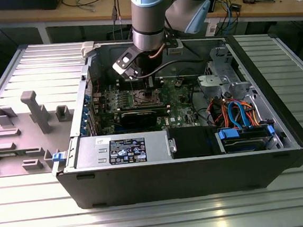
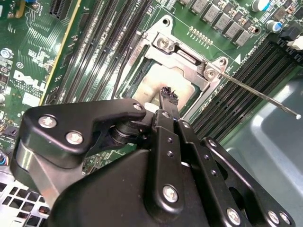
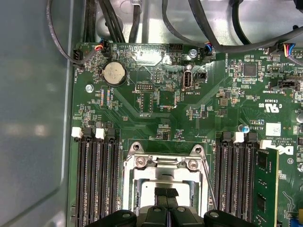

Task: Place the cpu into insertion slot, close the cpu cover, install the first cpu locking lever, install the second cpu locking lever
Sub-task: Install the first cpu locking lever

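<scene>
The arm reaches down into an open computer case, and my gripper (image 1: 150, 89) hangs right over the insertion slot (image 1: 146, 97) of the green motherboard. The cpu (image 2: 149, 87) lies in the slot with its dull silver top showing through the window of the cpu cover (image 2: 182, 54), which lies flat over it. My gripper (image 2: 169, 94) is shut, its black fingertips together at or just above the chip's top, with nothing between them. One thin locking lever (image 2: 255, 92) sticks out sideways from the cover's corner, unlatched. The first wrist view shows my gripper (image 3: 165, 193), the cover (image 3: 163, 163) and that lever (image 3: 208, 182).
Long black memory slots (image 3: 97, 179) flank the socket on both sides. A coin battery (image 3: 114, 73) and cables lie beyond it. In the exterior view a power supply (image 1: 125, 150) and a drive bay with blue and orange cables (image 1: 236, 111) line the case. Grey fixtures (image 1: 34, 110) stand on the table at that view's left.
</scene>
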Available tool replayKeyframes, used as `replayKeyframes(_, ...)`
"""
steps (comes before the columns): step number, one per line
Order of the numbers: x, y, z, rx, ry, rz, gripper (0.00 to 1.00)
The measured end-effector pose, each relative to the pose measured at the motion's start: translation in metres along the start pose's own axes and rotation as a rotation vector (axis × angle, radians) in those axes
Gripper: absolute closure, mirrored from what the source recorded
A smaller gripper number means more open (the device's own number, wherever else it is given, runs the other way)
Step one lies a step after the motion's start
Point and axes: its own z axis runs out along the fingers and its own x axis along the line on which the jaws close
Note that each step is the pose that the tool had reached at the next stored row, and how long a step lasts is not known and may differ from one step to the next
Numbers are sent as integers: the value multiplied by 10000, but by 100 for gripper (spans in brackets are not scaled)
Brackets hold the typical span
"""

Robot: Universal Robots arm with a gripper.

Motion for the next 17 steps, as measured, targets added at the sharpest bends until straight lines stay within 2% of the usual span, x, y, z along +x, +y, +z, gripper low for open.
replayKeyframes(7,2,0,-112,0,0,0,89)
replayKeyframes(8,3,0,-156,0,0,0,89)
replayKeyframes(11,5,0,-230,1,-1,0,89)
replayKeyframes(17,5,0,-234,0,1,0,89)
